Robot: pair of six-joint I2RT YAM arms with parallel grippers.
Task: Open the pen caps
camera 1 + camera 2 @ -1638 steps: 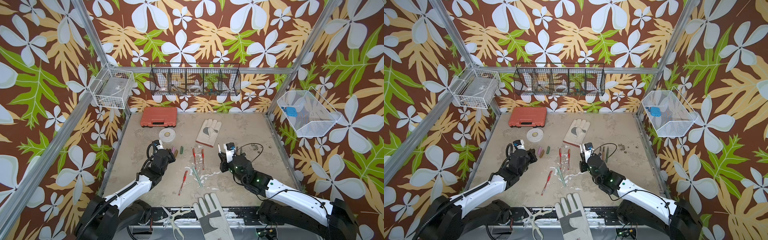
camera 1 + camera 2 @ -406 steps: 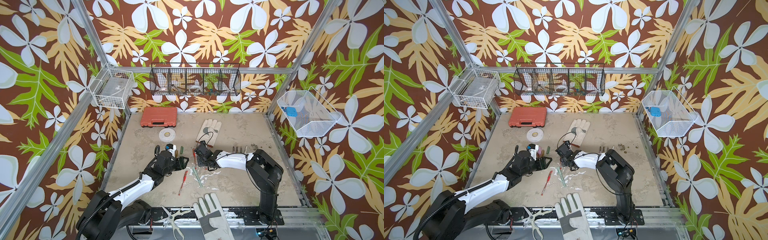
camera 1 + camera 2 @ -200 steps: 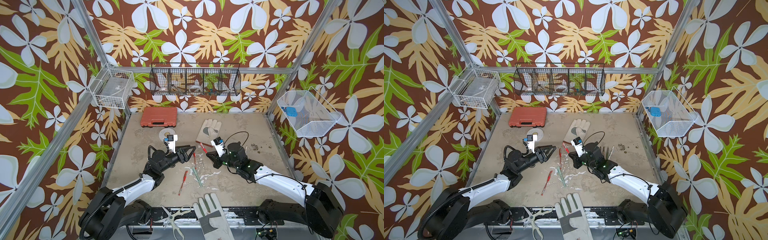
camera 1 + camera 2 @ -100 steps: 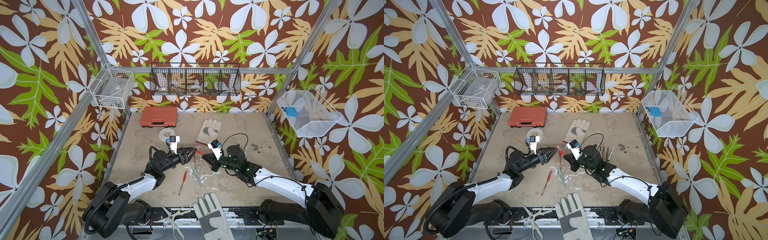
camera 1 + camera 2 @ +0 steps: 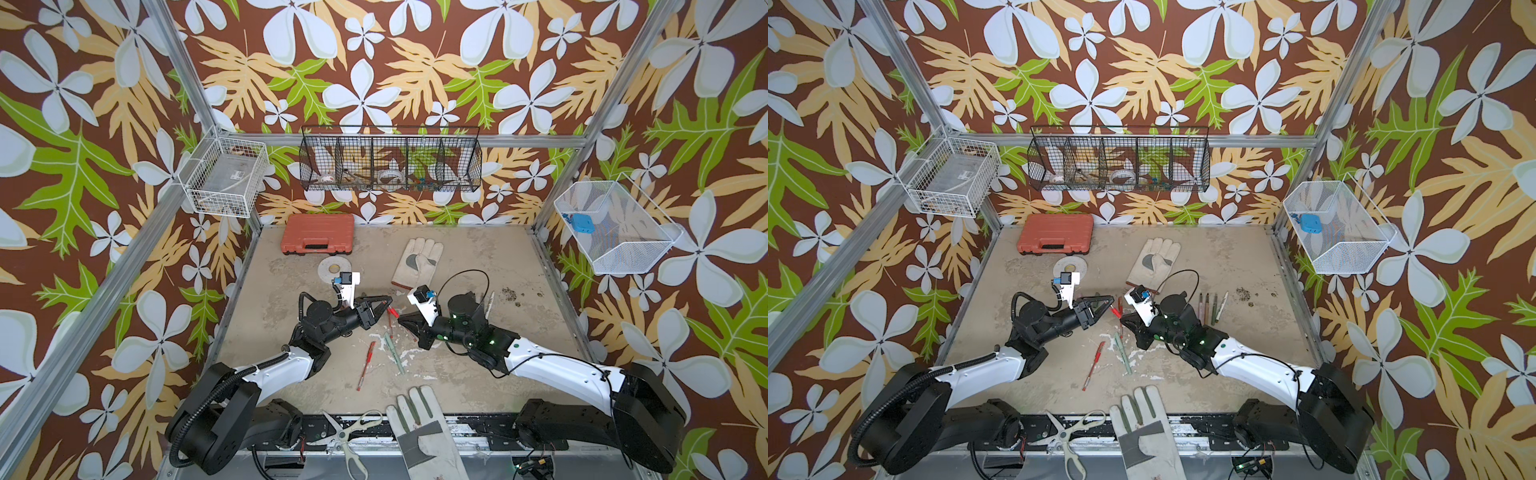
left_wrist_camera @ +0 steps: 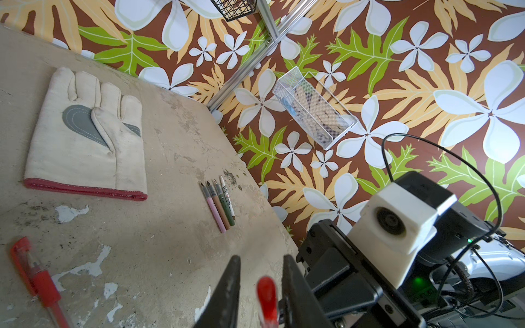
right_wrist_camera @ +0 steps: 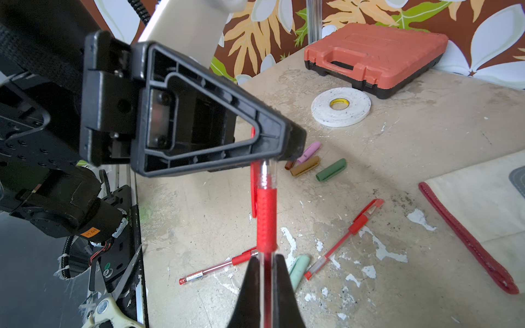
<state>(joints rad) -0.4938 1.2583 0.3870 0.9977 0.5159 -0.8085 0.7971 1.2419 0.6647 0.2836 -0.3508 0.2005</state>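
fig. both top views: l. claw (image 5: 384, 307) and r. claw (image 5: 405, 323) meet tip to tip over the table (image 5: 478, 374), held red pen (image 5: 392, 311) bridging them; row of uncapped pens (image 5: 1207, 305) lies behind the r. claw, beside its wrist. left wrist view: l. fingers (image 6: 231, 286) stand narrow either side of the pen's red cap (image 6: 267, 295), thin gap each side; whether they pinch it cannot be told. right wrist view: r. claw clamped on the pen's clear barrel, cap end hidden behind the l. claw's finger; loose pink cap (image 7: 311, 149), brown cap (image 7: 305, 167), green cap (image 7: 331, 169) lie just past the l. claw's tip; mint pen (image 7: 298, 267), red pen no. 2 (image 7: 241, 259), red pen no. 3 (image 7: 355, 227) lie on the table below the r. claw.
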